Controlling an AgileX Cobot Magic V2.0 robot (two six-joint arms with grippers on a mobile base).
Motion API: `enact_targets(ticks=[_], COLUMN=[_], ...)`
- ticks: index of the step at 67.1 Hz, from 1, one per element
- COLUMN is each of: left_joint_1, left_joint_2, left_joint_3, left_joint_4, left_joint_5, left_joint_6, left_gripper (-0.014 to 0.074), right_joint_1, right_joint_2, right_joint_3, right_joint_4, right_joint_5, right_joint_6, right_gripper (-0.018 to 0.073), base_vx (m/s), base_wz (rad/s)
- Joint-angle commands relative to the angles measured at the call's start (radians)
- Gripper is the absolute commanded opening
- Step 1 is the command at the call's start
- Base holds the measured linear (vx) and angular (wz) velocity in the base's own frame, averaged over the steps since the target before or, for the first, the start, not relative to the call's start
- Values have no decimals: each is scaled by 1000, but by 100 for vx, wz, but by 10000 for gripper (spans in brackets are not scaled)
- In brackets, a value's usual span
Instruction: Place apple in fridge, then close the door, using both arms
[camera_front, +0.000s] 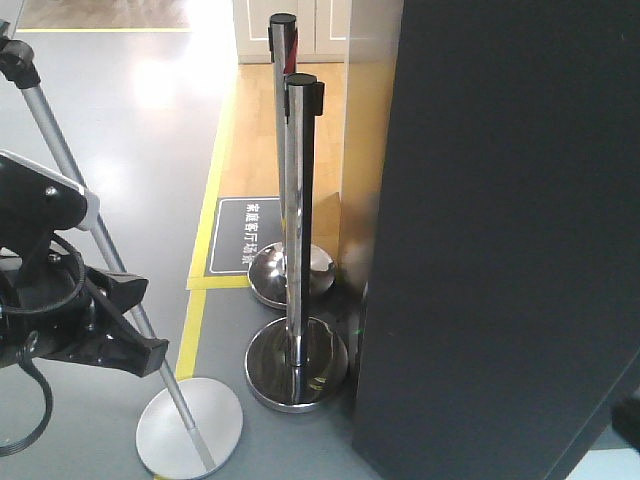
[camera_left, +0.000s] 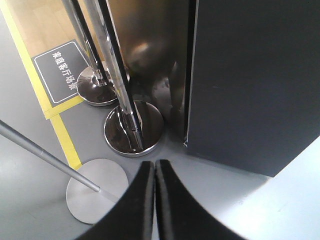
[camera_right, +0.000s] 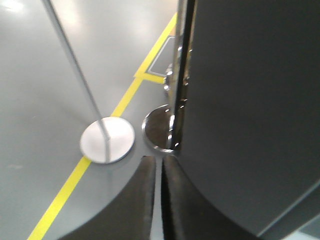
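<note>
Gripper closed, beside fridge

stanchions, a pole and floor markings on a grey floor

two chrome stanchion posts with black tops stand one behind the other on domed bases. a slanted silver pole rises from a flat round base nearby. yellow floor tape borders a dark floor sign with white characters. wood flooring lies beyond, with white cabinet doors at the back.
</note>
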Motion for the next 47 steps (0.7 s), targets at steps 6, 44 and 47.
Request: enact_targets(ticks=[6,44,47], left_joint_1=[0,0,0], left_joint_2=[-16,-16,-16], left_joint_3=[-23,-23,-23], left_joint_4=[16,16,16], left_joint_5=[-56,-57,-57], left_joint_6=[-11,-11,-11], left_gripper=[-6,-6,-6], right_joint_1=[-2,-283,-323], right_joint_2=[140,574,598], right_joint_3=[-28,-329,-352], right_joint_4=[-117,-251,-177], right_joint_5=[-289,-302,-305], right_joint_6=[66,154,86], right_gripper=[-10,-3,-3], base_vx=[0,0,0], base_wz=[0,0,0])
